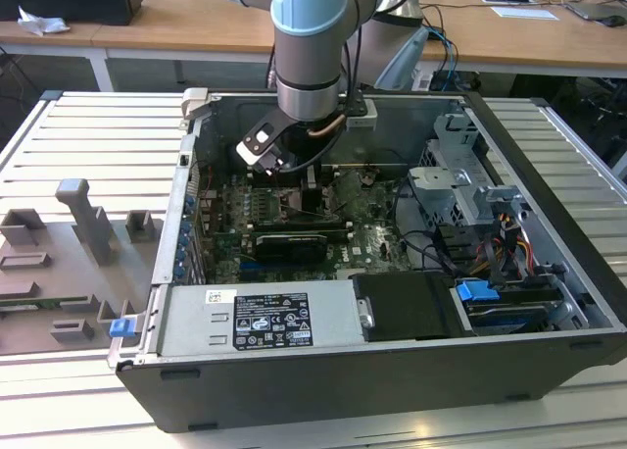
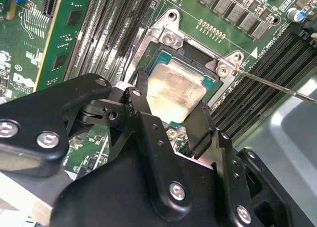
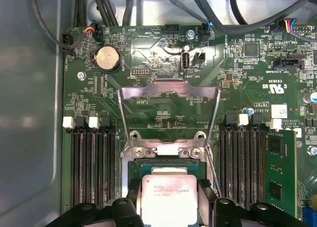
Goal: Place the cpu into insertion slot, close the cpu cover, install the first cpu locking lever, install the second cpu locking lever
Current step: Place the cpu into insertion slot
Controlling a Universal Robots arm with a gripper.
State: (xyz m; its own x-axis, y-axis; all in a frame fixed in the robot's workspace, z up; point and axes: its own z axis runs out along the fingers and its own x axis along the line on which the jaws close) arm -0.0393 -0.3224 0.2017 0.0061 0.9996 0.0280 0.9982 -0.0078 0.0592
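Arm (image 1: 309, 37) vertical inside the case (image 1: 392, 390); gripper (image 2: 172, 108) tight on the cpu (image 2: 173, 90), at the insertion slot (image 2: 192, 52)

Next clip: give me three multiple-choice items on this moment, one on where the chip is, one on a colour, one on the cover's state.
1. Where is the cpu?
A. On the grey tray outside the case.
B. In the gripper, at the insertion slot.
C. On top of the power supply.

2. What colour is the circuit board around the slot?
A. Red.
B. White.
C. Green.

3. How does the cpu cover stand?
A. Swung open, clear of the slot.
B. Shut down over the chip.
C. Taken off and lying outside the case.

Answers:
1 B: the second wrist view shows a finger on each side of the chip, over the socket.
2 C: both wrist views show a green board.
3 A: the first wrist view shows its frame folded back beyond the socket.
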